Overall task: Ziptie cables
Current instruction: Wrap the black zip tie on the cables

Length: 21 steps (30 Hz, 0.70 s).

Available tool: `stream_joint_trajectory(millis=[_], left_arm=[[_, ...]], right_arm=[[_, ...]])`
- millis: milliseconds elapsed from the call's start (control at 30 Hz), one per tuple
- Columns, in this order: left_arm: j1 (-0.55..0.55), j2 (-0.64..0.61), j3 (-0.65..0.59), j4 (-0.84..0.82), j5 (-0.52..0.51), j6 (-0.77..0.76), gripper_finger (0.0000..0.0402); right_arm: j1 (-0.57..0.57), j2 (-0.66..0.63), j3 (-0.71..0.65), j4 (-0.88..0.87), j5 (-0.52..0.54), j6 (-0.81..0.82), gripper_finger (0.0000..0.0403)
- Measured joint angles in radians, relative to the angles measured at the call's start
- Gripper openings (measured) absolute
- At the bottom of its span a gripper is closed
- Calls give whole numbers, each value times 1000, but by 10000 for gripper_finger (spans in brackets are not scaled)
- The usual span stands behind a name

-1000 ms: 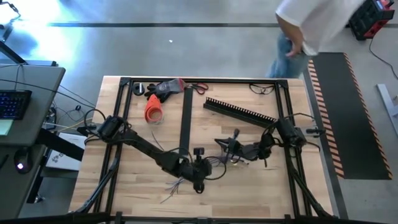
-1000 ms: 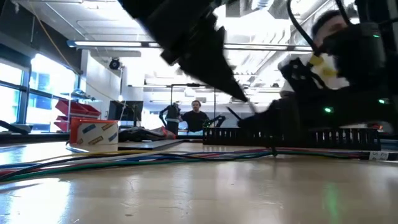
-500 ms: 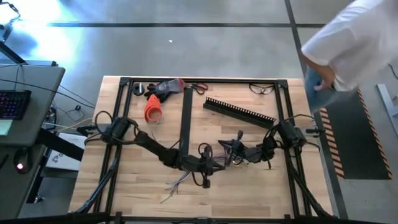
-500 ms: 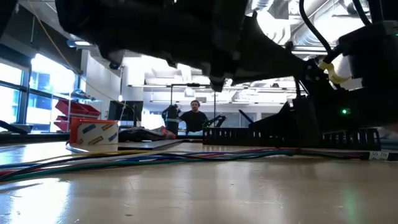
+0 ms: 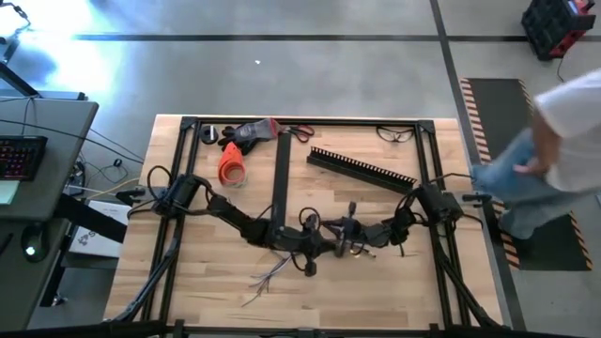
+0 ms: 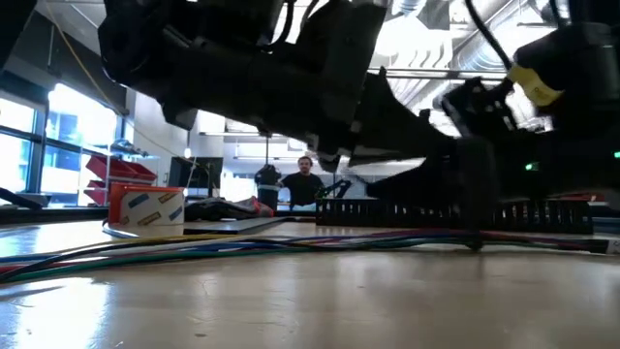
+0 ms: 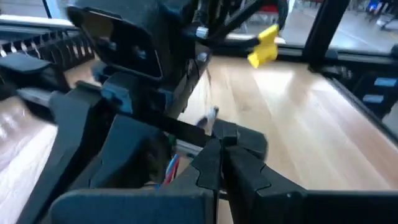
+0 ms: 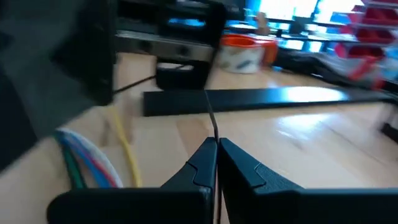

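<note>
Cables [image 5: 272, 274]: loose bundle on the wooden table [image 5: 376, 282], free ends splayed near the front edge, strands running up toward the two grippers at mid-table; seen in the low view as coloured lines [image 6: 194, 247] lying flat across the boards. Left gripper [image 5: 324, 246]: over table centre, fingers [image 7: 214, 165] pressed together, nothing visibly between them (right arm's wrist close ahead of it). Right gripper [image 5: 344, 235]: just beside the left one, tips nearly meeting it, fingers [image 8: 205, 163] closed on a thin dark strand that rises from the tips. Slotted channel [image 5: 362, 166]: lying diagonally behind the grippers. Flat black strip [image 5: 279, 183]: lying front to back, left of centre. Orange roll [image 5: 231, 165]: rear left. Person [image 5: 554, 150]: beside the table's right edge.
</note>
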Motion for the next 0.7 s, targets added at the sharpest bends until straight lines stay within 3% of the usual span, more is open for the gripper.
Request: stream_joint_trajectory(millis=[133,300,433,567,700], left_arm=[[-16,-66,0,-211,-32,-7,0],[-74,-215,0,-541,-188,1,0],[-103,-279,2,-609,-252,-6,0],[-123,-280,0,-624,-279,-30,0],[-127,-260,1,-605,-283,-67,0]], right_arm=[[-62,21,64,0,-74,-51,0],[-136,41,143,1,-194,-74,0],[-173,42,197,2,-268,-128,0],[-182,32,181,3,-271,-123,0],[-136,34,128,2,-228,-20,0]])
